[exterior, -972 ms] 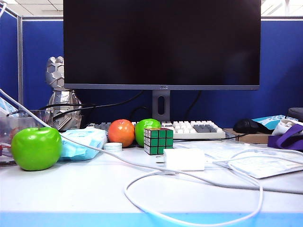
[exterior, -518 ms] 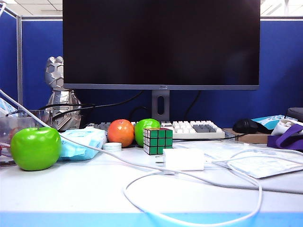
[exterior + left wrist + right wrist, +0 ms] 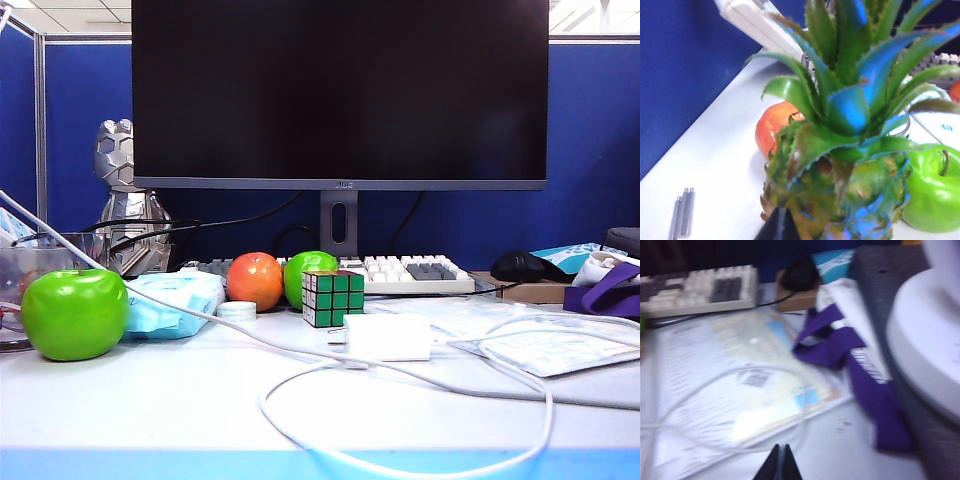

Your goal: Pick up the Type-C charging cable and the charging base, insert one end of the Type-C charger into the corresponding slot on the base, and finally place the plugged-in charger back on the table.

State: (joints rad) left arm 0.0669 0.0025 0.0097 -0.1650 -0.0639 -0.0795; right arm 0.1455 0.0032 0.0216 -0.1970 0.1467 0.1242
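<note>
Base [image 3: 389,337] lying on the table [image 3: 150,410], mid-desk, just in front of and right of the cube [image 3: 334,297]. Cable [image 3: 420,400] running from its near left corner, sweeping in a wide loop over the bare white top toward the blue front edge and back up on the right; whether the plug sits fully in the slot, cannot tell. A second white cord [image 3: 190,315] crossing diagonally from the far left toward the base.

Behind: orange [image 3: 256,280], small green apple [image 3: 305,272], keyboard [image 3: 415,274], monitor [image 3: 340,95] on its stand, blue partition wall. Left: large green apple [image 3: 76,313], tissue pack [image 3: 175,300], silver figure [image 3: 125,200]. Right: plastic-sleeved sheet [image 3: 540,345], purple strap [image 3: 605,290], mouse [image 3: 525,266].

Most open room: the strip between loop and left apple, along the front edge.

No arm in the exterior view. Left gripper [image 3: 778,226] closed, nearly level, close to a pineapple [image 3: 840,150], beside a green apple and an orange. Right gripper [image 3: 779,462] closed, empty, above the sleeved sheet [image 3: 740,385] and a cable loop [image 3: 715,410]; view blurred.
</note>
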